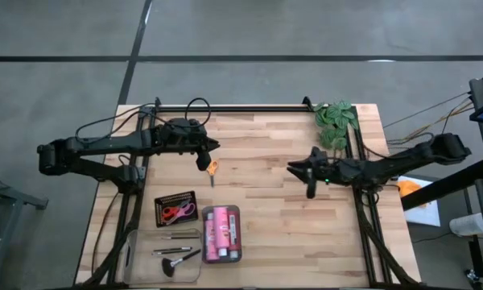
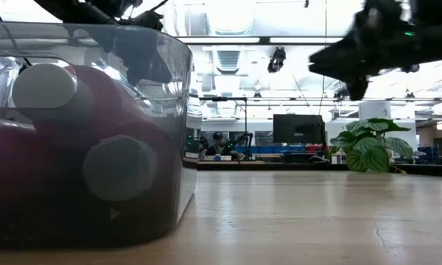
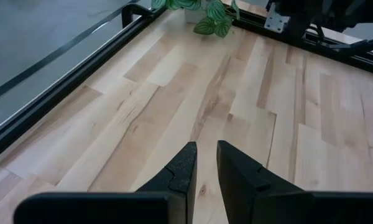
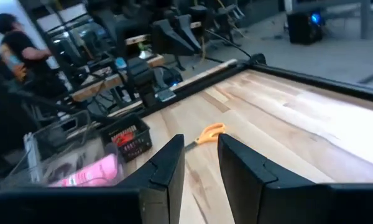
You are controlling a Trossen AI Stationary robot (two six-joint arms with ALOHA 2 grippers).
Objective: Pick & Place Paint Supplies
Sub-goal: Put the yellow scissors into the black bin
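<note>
The orange-handled scissors (image 1: 212,170) lie flat on the wood at mid-table, also seen in the right wrist view (image 4: 208,134). My left gripper (image 1: 204,155) hovers just beside them toward the far-left; its fingers (image 3: 206,167) stand a narrow gap apart with nothing between. My right gripper (image 1: 300,171) hangs above the table's right half, likewise narrowly open and empty (image 4: 201,163). Three pink paint bottles (image 1: 220,234) lie in a clear tray (image 2: 178,110). Pink and red scissors (image 1: 175,212) rest in a black tray. Brushes (image 1: 175,256) lie in another clear tray.
A green leafy plant (image 1: 336,121) stands at the far-right corner, also in the low view (image 2: 368,147). A black rail (image 1: 249,108) runs along the far edge. The trays sit along the near-left edge. Bare wood (image 1: 266,209) lies between the grippers. A person (image 4: 15,43) is beyond the table.
</note>
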